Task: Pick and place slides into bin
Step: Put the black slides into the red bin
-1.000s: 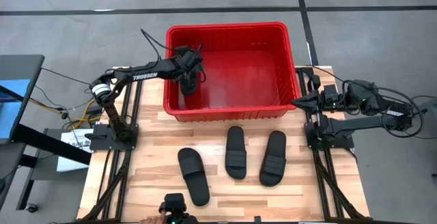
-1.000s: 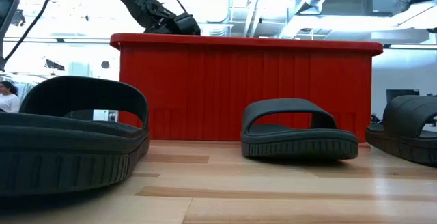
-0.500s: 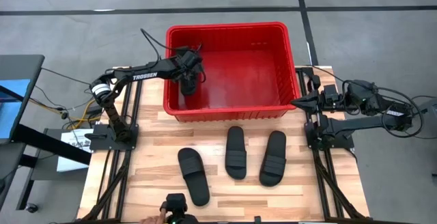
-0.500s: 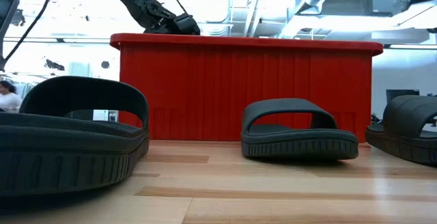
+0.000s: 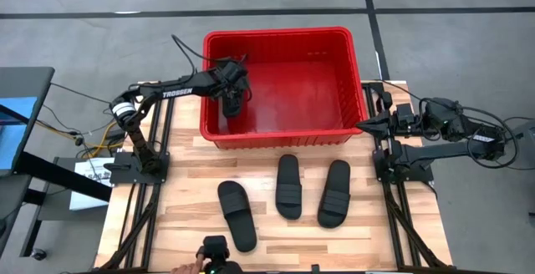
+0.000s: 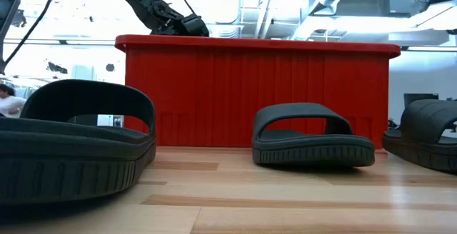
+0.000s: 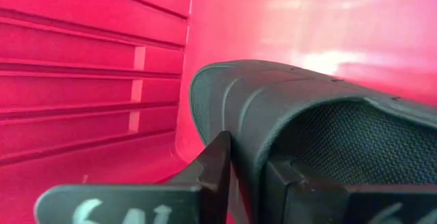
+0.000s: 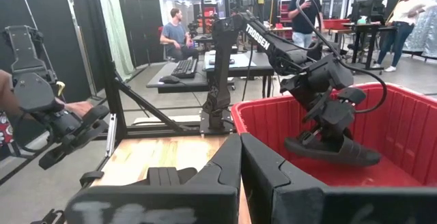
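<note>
Outside bin, three slides; one gripped.

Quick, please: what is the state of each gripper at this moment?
Left gripper: shut on a black slide, held inside the red bin.
Right gripper: shut, holding nothing, waiting at the table's right edge.

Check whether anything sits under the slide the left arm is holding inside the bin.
Nothing visible does. The left gripper holds the slide low over the bin floor near its left wall, and that floor is bare red plastic.
</note>
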`<move>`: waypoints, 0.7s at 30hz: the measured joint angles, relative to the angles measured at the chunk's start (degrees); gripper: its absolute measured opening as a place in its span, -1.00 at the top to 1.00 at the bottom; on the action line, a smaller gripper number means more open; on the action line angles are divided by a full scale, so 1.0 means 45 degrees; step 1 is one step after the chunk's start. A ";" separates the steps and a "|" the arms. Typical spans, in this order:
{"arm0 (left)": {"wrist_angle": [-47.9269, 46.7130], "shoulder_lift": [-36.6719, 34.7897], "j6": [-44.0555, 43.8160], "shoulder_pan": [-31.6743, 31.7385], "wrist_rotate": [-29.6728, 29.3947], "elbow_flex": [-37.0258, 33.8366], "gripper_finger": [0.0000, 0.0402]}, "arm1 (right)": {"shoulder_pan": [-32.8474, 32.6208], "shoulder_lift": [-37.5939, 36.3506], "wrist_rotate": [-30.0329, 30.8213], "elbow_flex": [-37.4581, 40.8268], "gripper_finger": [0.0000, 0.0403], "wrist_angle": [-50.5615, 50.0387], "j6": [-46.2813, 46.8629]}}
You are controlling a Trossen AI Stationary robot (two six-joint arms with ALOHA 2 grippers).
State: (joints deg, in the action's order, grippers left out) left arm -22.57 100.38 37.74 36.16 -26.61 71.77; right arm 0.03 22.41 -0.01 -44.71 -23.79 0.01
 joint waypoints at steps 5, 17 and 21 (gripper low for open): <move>-0.0005 0.0005 -0.0123 0.0181 0.0257 0.0000 0.82 | -0.0004 0.0001 0.0000 0.0004 1.00 0.0003 0.0000; 0.0019 0.0010 -0.0175 0.0189 0.1015 0.0002 0.81 | -0.0004 0.0005 0.0000 0.0003 1.00 -0.0001 0.0000; 0.0062 0.0010 -0.0175 0.0189 0.1081 0.0005 0.73 | -0.0004 0.0004 -0.0004 0.0000 1.00 0.0004 0.0000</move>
State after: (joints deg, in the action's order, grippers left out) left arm -22.29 100.42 36.95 37.01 -21.75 71.79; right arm 0.01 22.43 -0.03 -44.71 -23.77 0.01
